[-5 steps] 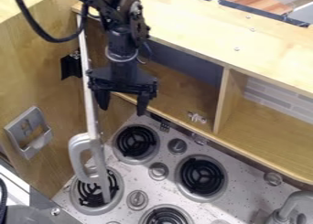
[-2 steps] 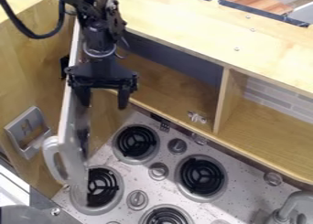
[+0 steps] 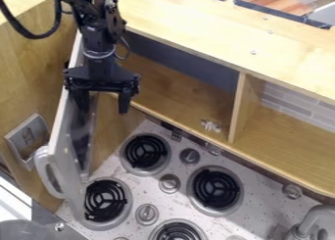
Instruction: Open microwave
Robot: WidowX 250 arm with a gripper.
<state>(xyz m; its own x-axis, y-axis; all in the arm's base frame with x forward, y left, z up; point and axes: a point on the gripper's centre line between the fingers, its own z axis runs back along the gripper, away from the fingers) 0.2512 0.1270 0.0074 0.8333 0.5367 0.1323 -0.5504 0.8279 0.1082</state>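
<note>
Burner [image 3: 106, 201] partly behind microwave door [image 3: 70, 178]

Bright light pales the wooden top [image 3: 203, 31], while the cubby [image 3: 160, 80] below lies shadowed.

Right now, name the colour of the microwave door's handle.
Light grey, seen in the camera view.

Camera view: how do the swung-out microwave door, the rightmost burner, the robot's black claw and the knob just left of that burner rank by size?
1. Microwave door
2. Gripper (the claw) and rightmost burner: too alike to rank
3. Knob
</note>
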